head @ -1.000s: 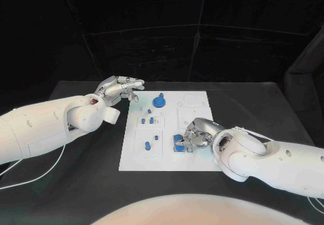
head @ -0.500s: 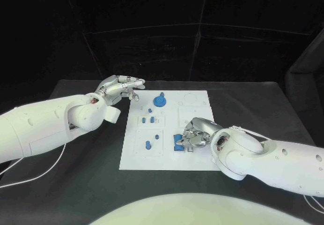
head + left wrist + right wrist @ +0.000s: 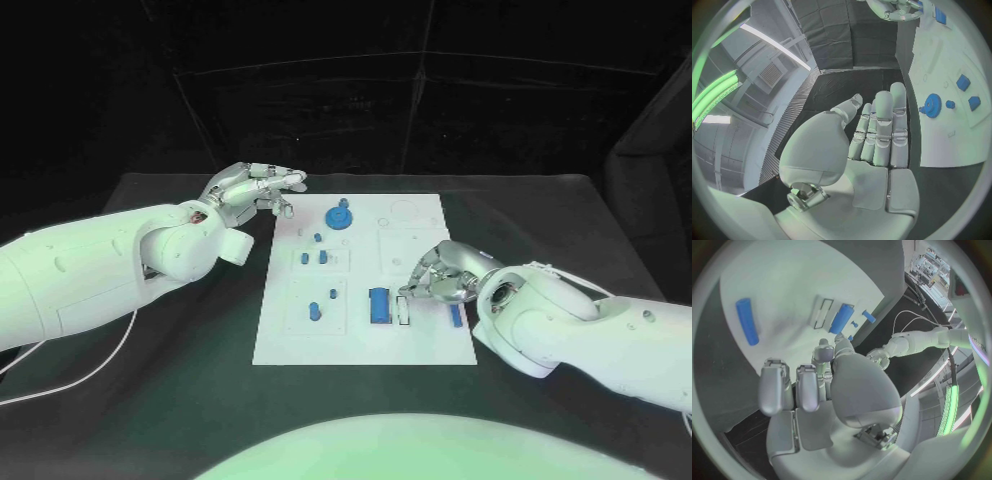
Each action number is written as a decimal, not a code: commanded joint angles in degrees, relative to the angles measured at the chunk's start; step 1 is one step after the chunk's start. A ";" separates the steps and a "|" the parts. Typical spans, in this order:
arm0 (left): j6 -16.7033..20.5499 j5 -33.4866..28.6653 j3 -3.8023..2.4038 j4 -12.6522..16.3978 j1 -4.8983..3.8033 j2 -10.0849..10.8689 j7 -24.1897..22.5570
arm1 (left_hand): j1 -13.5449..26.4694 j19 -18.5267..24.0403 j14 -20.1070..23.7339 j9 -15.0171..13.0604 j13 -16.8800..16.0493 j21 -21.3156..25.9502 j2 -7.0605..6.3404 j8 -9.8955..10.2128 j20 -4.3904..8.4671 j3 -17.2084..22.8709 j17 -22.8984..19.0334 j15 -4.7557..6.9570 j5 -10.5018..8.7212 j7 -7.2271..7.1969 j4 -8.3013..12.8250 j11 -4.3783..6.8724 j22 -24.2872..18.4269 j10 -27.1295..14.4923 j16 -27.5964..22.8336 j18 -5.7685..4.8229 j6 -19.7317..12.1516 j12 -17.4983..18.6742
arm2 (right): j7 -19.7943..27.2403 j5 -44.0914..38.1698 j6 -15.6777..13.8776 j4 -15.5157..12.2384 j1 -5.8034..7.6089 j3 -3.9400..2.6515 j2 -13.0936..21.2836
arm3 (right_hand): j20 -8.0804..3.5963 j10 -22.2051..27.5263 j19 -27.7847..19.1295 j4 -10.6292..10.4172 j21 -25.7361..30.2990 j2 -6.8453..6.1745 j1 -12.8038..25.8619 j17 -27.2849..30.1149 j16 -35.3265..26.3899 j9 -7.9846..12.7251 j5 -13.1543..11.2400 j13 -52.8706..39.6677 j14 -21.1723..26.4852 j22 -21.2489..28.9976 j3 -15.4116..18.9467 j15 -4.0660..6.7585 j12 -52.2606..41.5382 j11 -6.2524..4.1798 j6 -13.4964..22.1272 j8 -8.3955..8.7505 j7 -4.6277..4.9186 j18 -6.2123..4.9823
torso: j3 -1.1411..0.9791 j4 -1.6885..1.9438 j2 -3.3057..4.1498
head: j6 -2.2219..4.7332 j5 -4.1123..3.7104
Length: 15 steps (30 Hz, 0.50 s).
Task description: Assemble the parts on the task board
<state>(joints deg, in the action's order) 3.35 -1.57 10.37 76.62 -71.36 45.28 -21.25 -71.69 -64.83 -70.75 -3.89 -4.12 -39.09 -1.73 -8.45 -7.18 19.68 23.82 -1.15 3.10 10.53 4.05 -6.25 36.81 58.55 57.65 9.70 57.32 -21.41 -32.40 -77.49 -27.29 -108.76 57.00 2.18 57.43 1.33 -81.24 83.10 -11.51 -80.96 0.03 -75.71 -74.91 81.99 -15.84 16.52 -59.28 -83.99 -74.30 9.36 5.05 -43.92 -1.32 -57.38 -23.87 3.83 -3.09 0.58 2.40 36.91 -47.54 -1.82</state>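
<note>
At board's right edge | blue bar (image 3: 456,315) lies just beside right hand (image 3: 444,272) fingers (image 3: 420,291)

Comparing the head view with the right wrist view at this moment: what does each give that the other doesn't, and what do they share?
Head view: the whole outline of the task board, and the round blue part at its far end.

Right wrist view: the right hand seen from behind, its palm and fingers over the board with nothing in them.

Shared: the long blue part lying near the board's right edge, and the blue block beside a white slot.
</note>
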 commanded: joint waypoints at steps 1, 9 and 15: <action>-0.74 0.19 -0.04 0.09 -0.08 0.02 -0.51 | -0.24 -0.40 0.23 -0.01 0.01 0.20 0.14 -0.26 -0.09 -0.22 -0.08 -0.26 0.24 -0.01 0.11 -0.02 -0.08 -0.35 0.38 0.77 -0.43 -0.37 | 3.56 7.11 -3.74 -0.82 1.37 -0.29 2.73 | 0.39 0.08 -0.37 -0.18 0.70 -0.30 -0.39 -0.47 -0.52 0.65 0.29 0.09 -3.07 0.56 0.82 -0.63 0.58 0.78 1.12 1.49 0.41 -0.46 | 0.06 -0.22 -0.06 | 0.05 -0.23; -0.33 0.19 -0.02 0.13 -0.07 0.36 -0.65 | -0.27 -0.40 0.25 -0.01 0.01 0.21 0.13 -0.28 -0.10 -0.24 -0.10 -0.26 0.24 0.00 0.13 -0.02 -0.09 -0.37 0.38 0.77 -0.45 -0.39 | 4.33 5.81 1.67 0.14 2.82 -0.52 8.60 | 1.00 0.97 -0.65 0.66 1.15 0.29 -3.03 -0.07 -0.94 1.85 1.56 1.35 -3.05 1.12 1.22 -1.11 3.11 1.30 1.28 4.40 1.06 -0.62 | -0.05 -0.67 0.01 | 0.37 -0.59; -0.37 0.19 -0.01 0.23 -0.05 0.43 -0.75 | -0.30 -0.40 0.26 -0.02 0.01 0.22 0.18 -0.31 -0.10 -0.23 -0.11 -0.27 0.25 0.00 0.14 -0.02 -0.10 -0.36 0.39 0.77 -0.43 -0.42 | 3.04 0.53 5.74 1.51 2.84 -0.48 8.42 | 1.21 4.13 -0.80 0.64 1.38 0.30 -3.84 0.08 -1.12 2.40 1.05 7.91 -3.04 1.38 1.90 -1.35 13.27 1.61 0.93 5.92 1.37 -0.69 | -0.26 -1.06 -0.01 | 0.31 -0.27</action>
<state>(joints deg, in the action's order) 3.34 -1.54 10.39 76.73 -71.35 45.67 -21.33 -71.69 -64.83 -70.75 -3.90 -4.12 -39.09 -1.73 -8.45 -7.18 19.62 23.80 -1.15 3.10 10.53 4.11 -6.25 36.77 58.55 57.65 9.70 57.32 -21.74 -29.45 -73.29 -25.61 -107.48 59.81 1.69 65.97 2.13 -77.46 82.30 -10.96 -79.70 0.42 -78.96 -74.83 81.21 -13.51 17.84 -51.59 -84.04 -72.90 10.87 4.19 -30.95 0.20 -56.28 -18.24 4.95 -3.09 0.45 1.59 36.88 -47.18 -2.18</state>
